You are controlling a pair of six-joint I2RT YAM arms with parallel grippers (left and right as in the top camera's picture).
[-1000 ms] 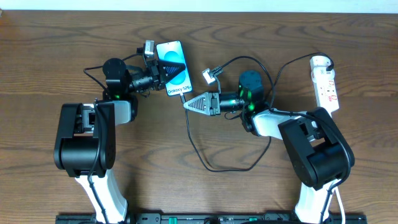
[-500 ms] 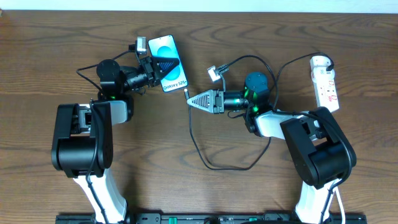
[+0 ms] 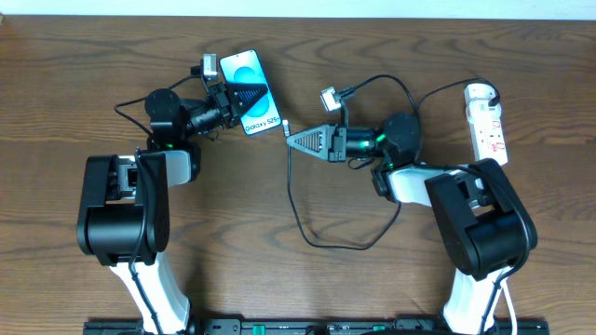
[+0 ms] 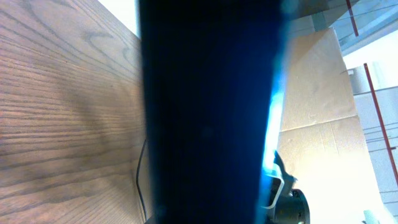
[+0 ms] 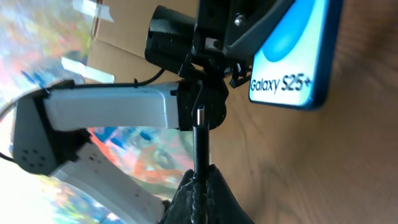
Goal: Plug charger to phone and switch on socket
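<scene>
Count taken from the overhead view; positions given against the phone.

- Phone (image 3: 242, 70): 1.
- Charger (image 3: 296, 200): 1, a single black cable looping below and right of the phone.
- Socket (image 3: 487, 126): 1, a white strip well to the right of the phone.
- Arms: 2. Left arm (image 3: 126, 200) is below-left of the phone, right arm (image 3: 475, 219) is below-right.
- Grippers: 2. Left gripper (image 3: 250, 97) is on the phone, right gripper (image 3: 296, 140) is just right of it.
- Desk (image 3: 56, 84): 1.
</scene>
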